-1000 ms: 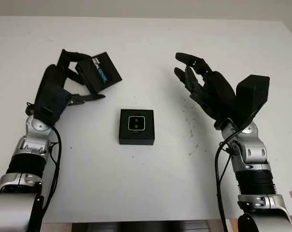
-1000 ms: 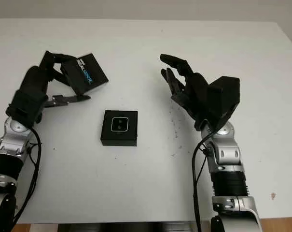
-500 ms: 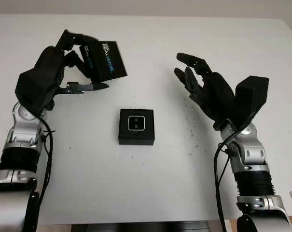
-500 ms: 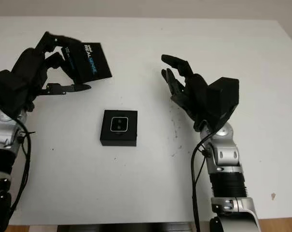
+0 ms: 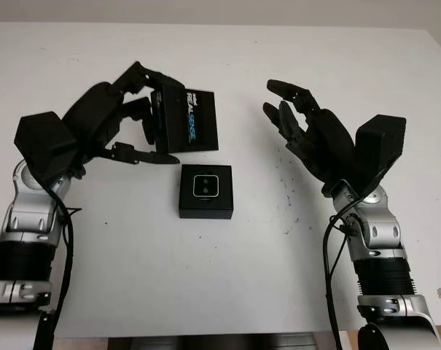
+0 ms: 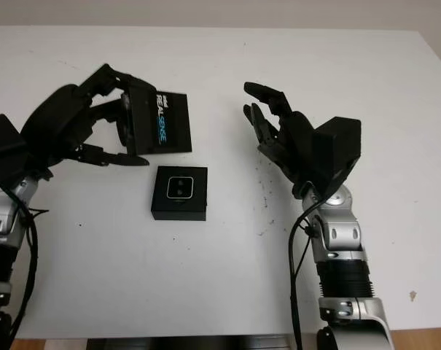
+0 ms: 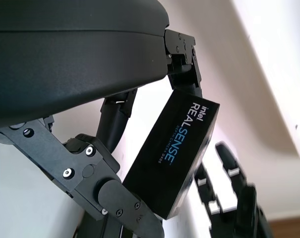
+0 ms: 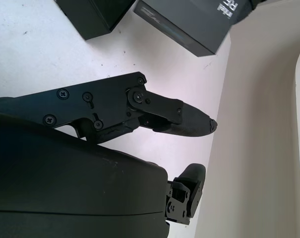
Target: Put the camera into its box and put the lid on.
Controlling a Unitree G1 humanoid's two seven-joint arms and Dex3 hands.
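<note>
While the small black square box (image 5: 206, 192) sits near the middle of the white desk (image 5: 227, 292) with the camera (image 5: 205, 185) already lying in its tray, lens face up, the lid has not yet gone on. That lid, a flat black cardboard piece printed with white and blue lettering (image 5: 190, 122), is up in the air, pinched in the left hand (image 5: 122, 120). The fingers (image 5: 143, 74) curl over its far edge and the thumb (image 5: 136, 155) presses from beneath. It hangs tilted, printed face toward the head camera, just beyond the box's far edge and a little toward the desk's left side, not touching the box.

The right hand (image 5: 307, 131) holds nothing. It is open, raised above the desk to the right of the box, palm turned toward the centre, well apart from both box and lid.

Judging from this, the first half of the task looks done and the closing step is in hand. The next move calls for carrying the lid nearer, until it is directly over the box, turning it level with its hollow side down, squaring its edges with the box's walls, then lowering it straight. A tilted or offset lid would likely catch on a wall or nudge the light box across the desk; the free right hand could steady the box.
</note>
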